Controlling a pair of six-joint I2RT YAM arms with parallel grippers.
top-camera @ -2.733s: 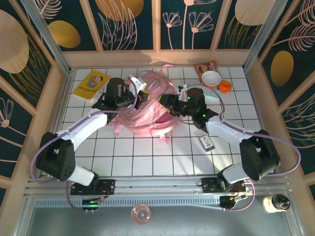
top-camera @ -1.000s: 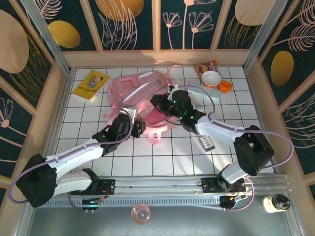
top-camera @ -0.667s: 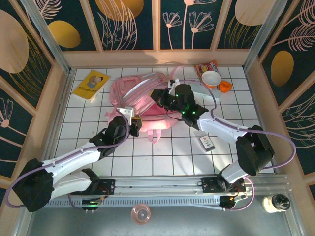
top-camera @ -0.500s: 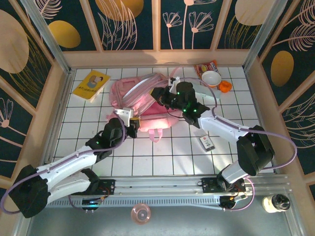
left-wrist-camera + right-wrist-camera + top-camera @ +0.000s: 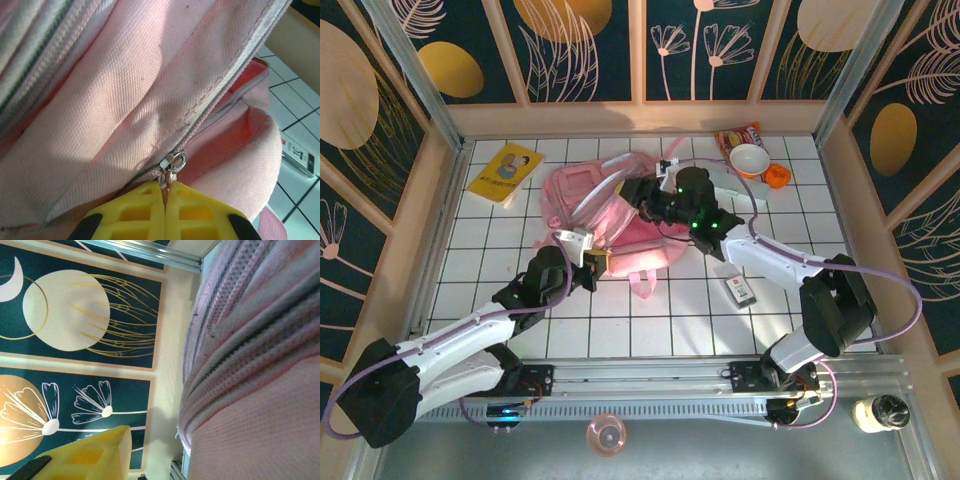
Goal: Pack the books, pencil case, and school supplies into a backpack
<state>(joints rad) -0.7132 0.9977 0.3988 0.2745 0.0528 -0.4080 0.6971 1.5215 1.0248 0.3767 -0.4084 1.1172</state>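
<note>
The pink backpack [image 5: 582, 190] lies at the middle back of the table. My left gripper [image 5: 592, 262] is at its near edge, yellow fingers [image 5: 145, 207] shut on the zipper pull just below the metal slider [image 5: 174, 162]. My right gripper [image 5: 638, 190] is at the edge of the bag's opened flap, at its upper middle. One yellow finger [image 5: 90, 455] shows there, the other is behind pink fabric [image 5: 260, 390]. The yellow booklet [image 5: 505, 170] lies at back left. The mint-blue pencil case [image 5: 740, 190] is right of the bag. The dark labelled item [image 5: 741, 290] [image 5: 300, 157] lies at front right. The pen-like stick is hidden.
A white bowl [image 5: 750, 158], a small orange object [image 5: 778, 176] and a red-orange snack packet [image 5: 735, 135] sit at the back right. Wooden walls [image 5: 640, 118] fence the tiled table. Open tiles lie along the near side between the arms.
My left gripper has drawn back toward the near edge along the bag, holding the zipper pull. My right gripper has shifted toward the back, and the bag's near flap has slid slightly right.
</note>
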